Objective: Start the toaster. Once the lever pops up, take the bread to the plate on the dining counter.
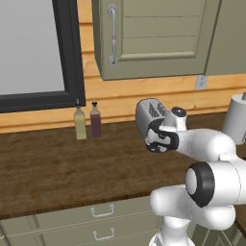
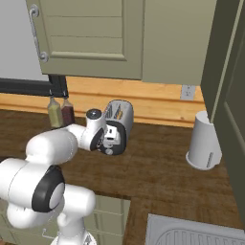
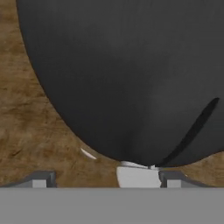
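Fingers (image 3: 105, 178) spread wide, holding nothing, pressed up at toaster's (image 1: 150, 115) black end face; lever (image 3: 138, 176) between them.

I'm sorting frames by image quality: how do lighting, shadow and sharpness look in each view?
Left base view: even, flat light, mild softness, no glare on the toaster. Right base view: equally flat, faint shading under the white canister. Hand view: the toaster's black end face looms close, dark, nearly featureless.

Toaster (image 1: 146, 114) right ahead; bare counter (image 1: 53, 163) to left.
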Robot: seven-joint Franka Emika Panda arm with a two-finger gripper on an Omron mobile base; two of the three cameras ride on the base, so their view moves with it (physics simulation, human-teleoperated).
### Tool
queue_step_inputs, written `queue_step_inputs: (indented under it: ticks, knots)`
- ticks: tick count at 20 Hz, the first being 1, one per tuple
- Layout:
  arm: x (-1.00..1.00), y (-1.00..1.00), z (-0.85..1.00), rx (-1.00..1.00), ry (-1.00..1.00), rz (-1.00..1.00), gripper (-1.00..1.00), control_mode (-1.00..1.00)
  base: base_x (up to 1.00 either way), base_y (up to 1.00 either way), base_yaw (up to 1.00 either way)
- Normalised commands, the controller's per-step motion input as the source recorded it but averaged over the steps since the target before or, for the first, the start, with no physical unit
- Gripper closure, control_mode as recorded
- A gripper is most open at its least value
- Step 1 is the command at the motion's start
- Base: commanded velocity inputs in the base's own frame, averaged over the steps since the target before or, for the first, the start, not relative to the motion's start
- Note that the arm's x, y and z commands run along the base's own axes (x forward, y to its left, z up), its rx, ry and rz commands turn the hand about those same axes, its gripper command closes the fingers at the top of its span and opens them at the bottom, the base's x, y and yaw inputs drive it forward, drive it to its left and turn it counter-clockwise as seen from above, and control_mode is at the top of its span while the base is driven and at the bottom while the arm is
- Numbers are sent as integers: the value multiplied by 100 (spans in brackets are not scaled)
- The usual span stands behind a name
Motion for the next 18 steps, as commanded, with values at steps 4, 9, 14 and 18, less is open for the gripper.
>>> queue_step_inputs:
  ticks: [4,9,14,18]
  knots:
    - [-37,0,-54,0,-3,-1,-100,-100,0,0,0]
    - [-89,0,78,9,-32,-6,-100,-100,0,0,0]
    - [-37,0,100,15,-16,-8,-100,-100,0,0,0]
    - [-8,0,100,10,2,-9,-100,-100,0,0,0]
